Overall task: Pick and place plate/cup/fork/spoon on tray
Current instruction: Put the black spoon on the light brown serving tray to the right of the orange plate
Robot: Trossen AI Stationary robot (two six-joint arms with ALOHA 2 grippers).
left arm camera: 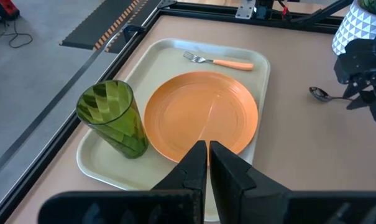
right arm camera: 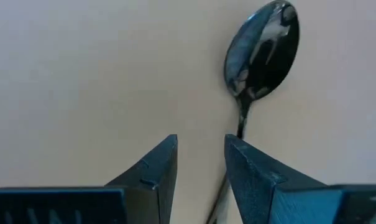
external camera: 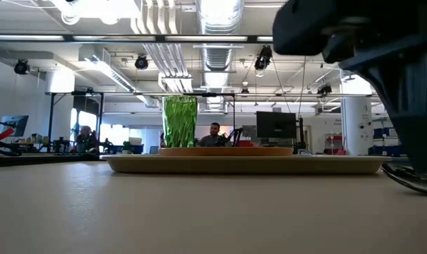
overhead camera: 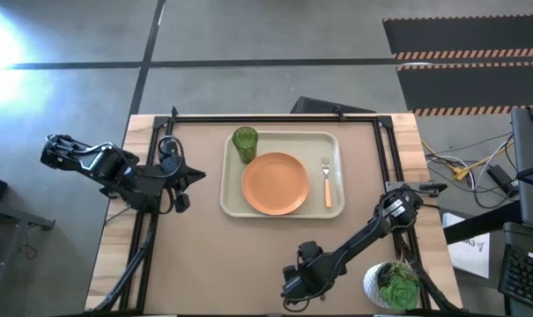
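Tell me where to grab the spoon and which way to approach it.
Grip the spoon by its thin handle just behind the oval bowl, coming straight down from above. It lies flat on the table, so only the narrow handle fits between the fingers. The right pincer already hangs over it, slightly open; the handle runs under one finger, so shift sideways first.

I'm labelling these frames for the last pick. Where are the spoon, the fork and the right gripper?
spoon (right arm camera: 262, 53): right wrist view, on the oval bowl.
fork (left arm camera: 232, 63): left wrist view, on the orange-pink handle.
right gripper (right arm camera: 200, 165): right wrist view, midway between its fingertips, just above the table by the spoon's handle.
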